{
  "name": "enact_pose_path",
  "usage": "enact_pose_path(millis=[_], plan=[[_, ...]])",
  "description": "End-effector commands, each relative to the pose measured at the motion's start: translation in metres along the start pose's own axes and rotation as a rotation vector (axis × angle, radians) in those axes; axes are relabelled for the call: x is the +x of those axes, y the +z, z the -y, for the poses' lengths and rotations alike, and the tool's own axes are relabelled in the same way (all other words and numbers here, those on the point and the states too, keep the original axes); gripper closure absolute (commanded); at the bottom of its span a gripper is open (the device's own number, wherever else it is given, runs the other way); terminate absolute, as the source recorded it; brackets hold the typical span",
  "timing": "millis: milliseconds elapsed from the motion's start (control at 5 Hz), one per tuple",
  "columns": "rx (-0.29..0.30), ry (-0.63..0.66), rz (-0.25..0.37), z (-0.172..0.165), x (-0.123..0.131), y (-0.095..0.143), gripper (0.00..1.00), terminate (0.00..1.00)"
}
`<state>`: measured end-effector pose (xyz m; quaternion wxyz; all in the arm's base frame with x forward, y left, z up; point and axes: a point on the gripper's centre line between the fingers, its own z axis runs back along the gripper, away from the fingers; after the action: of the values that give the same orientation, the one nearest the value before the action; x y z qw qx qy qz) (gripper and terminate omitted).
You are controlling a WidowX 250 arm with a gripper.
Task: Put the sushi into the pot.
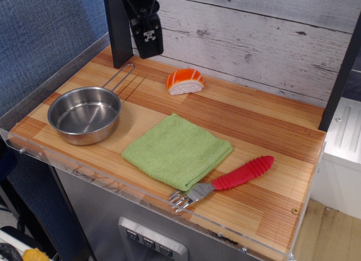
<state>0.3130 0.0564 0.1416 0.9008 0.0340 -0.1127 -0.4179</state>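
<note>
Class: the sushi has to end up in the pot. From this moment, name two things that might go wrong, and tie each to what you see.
1. The gripper is raised near the back wall, holding nothing, while the sushi lies on the table. Its rounded top may slip from the fingers during a grasp.
2. The pot is shallow, with its wire handle pointing toward the sushi. A low carry might catch the handle, or a high drop might bounce the sushi out.

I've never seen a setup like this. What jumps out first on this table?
Probably the bright orange sushi lying alone near the back wall, and the red-handled fork at the front right. A green cloth lies in the middle, with a shiny empty pot to its left. The black pincer hangs at the upper left, above the pot's handle, holding nothing.
</note>
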Motion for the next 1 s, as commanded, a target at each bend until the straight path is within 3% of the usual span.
enact_pose_path(millis=[0, 200, 800], plan=[[0.088, -0.170, 0.033, -0.037, 0.013, -0.014, 0.00, 0.00], [0.092, -0.168, 0.045, -0.044, 0.017, -0.030, 0.00, 0.00], [0.056, -0.108, -0.001, -0.055, 0.037, -0.087, 0.00, 0.00]])
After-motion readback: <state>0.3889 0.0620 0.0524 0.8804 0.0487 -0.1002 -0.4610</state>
